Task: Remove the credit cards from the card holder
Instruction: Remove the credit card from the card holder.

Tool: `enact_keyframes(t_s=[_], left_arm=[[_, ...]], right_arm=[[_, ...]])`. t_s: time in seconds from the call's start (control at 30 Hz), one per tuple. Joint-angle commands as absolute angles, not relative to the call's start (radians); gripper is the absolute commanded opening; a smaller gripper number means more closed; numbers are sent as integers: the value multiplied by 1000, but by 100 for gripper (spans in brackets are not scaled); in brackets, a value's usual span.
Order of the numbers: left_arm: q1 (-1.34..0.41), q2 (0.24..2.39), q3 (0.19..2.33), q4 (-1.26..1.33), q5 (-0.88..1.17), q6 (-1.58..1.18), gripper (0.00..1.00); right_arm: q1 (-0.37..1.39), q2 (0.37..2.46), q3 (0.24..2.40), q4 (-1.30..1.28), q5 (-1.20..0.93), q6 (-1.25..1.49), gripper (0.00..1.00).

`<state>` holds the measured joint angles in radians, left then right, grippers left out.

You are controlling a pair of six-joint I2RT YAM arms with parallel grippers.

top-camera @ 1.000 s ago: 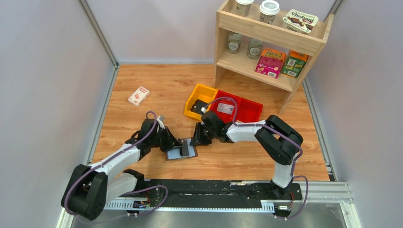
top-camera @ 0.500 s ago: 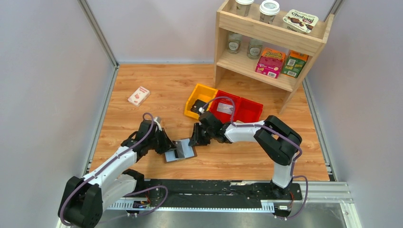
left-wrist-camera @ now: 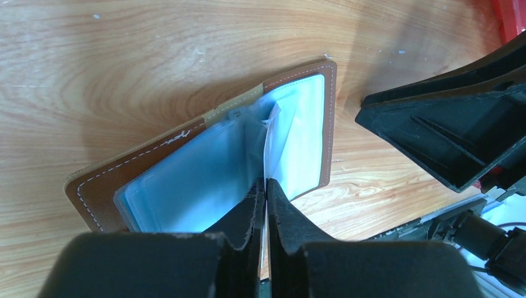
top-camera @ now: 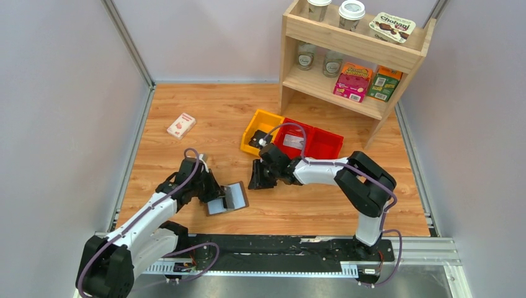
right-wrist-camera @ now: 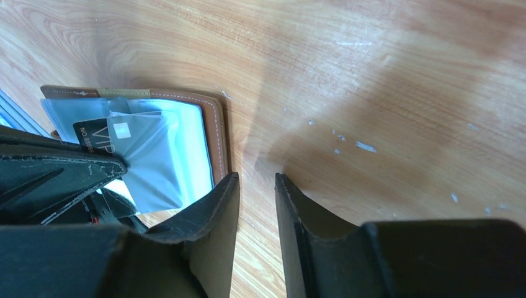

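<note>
The card holder (top-camera: 232, 196) lies open on the wooden table, brown outside with pale blue sleeves (left-wrist-camera: 198, 177) inside. My left gripper (left-wrist-camera: 265, 184) is shut on one thin inner sleeve near the fold and sits over the holder's middle. A black credit card (right-wrist-camera: 98, 135) marked VIP shows in a sleeve in the right wrist view. My right gripper (right-wrist-camera: 254, 177) stands just right of the holder's brown edge (right-wrist-camera: 217, 133), jaws slightly open with only bare wood between them. From above the right gripper (top-camera: 256, 181) is apart from the holder.
A yellow bin (top-camera: 254, 125) and a red bin (top-camera: 325, 146) sit behind the right gripper, each with a card in it. A white-and-red small box (top-camera: 180, 125) lies far left. A wooden shelf (top-camera: 347, 56) with jars and boxes stands at the back right.
The left gripper has drawn the card holder to the left, away from the right gripper. The right gripper's jaws have parted a little and it no longer touches the holder.
</note>
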<state>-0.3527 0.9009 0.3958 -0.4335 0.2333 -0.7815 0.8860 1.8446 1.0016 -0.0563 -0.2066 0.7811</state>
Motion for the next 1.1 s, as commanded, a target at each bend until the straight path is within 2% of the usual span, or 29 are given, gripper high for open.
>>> enact_keyframes(t_s=[0.0, 0.13, 0.5, 0.93, 1.07], left_arm=[[-348, 923, 387, -354, 271, -775, 11], [-350, 920, 368, -302, 282, -798, 13], [-350, 954, 325, -173, 302, -859, 16], [-342, 920, 292, -149, 310, -911, 26], [-337, 920, 290, -127, 333, -925, 23]], right_arm=[[888, 1789, 1000, -101, -184, 733, 36], [925, 1773, 1029, -14, -244, 729, 37], [937, 1910, 1081, 149, -376, 779, 21], [913, 1968, 1028, 38, -324, 795, 16], [911, 1962, 1022, 18, -307, 790, 16]])
